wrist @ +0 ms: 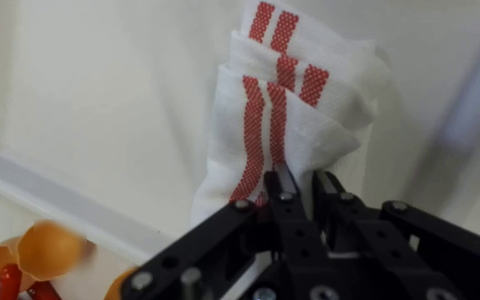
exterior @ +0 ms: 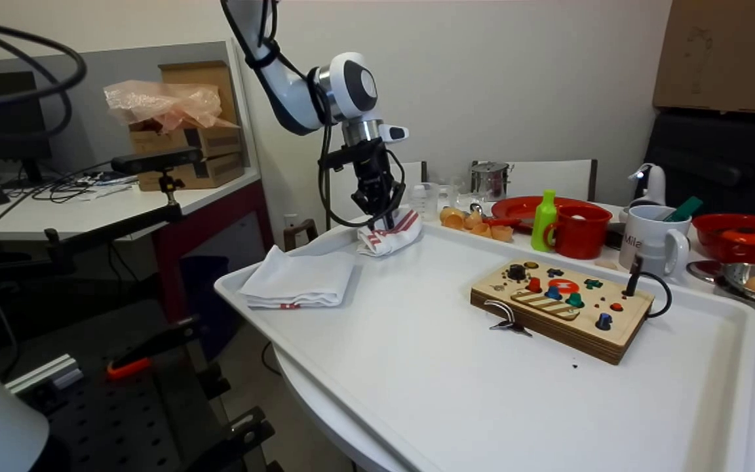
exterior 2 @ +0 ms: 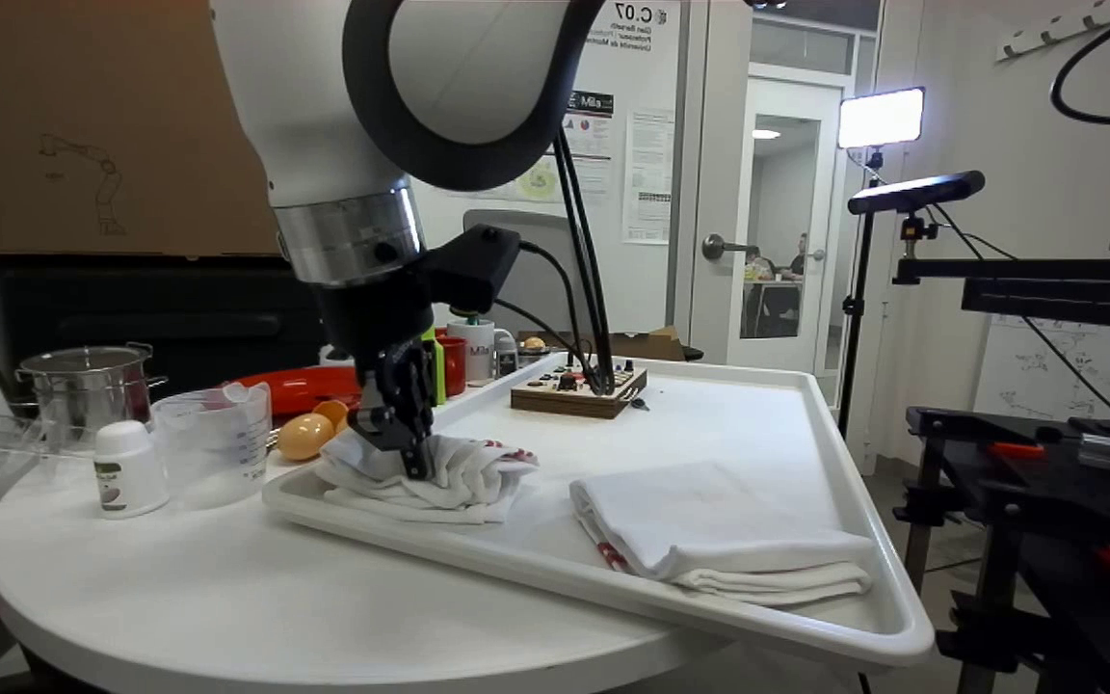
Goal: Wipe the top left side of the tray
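Note:
The large white tray with a low rim lies on the table and shows in both exterior views. My gripper is down at one corner of the tray, pointing downward. It is shut on a white cloth with red stripes; a fold of the cloth is pinched between the fingertips in the wrist view. The striped cloth is bunched and rests on the tray near the rim. It spreads ahead of the fingers in the wrist view. The cloth under the fingers is hidden.
A folded white cloth lies at the neighbouring tray corner. A wooden board with coloured buttons sits on the tray. Beyond the rim stand eggshells, a green bottle, a red mug and a clear measuring cup.

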### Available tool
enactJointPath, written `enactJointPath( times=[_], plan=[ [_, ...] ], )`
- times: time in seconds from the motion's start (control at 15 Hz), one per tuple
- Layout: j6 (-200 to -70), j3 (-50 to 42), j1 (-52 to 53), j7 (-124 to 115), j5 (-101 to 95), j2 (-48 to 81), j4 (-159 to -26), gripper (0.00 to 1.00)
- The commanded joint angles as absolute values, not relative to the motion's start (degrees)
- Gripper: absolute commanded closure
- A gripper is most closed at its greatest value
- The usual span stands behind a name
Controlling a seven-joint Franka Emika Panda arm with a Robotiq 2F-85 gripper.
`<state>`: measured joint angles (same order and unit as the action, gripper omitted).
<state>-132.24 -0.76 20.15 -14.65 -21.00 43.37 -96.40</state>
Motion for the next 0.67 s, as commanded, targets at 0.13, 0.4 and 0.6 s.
enactJointPath(
  times=[0.13,0.4,0.6],
  plan=[
    [-127.5,0.16,18.6,-15.45,-15.73,44.28,-94.86,0.97],
    [-127.88,0.2,17.88,-16.28,-13.29,44.37,-94.57,0.97],
    [-127.56,0.47,17.57,-15.71,-12.29,44.47,-94.2,0.61]
  ],
)
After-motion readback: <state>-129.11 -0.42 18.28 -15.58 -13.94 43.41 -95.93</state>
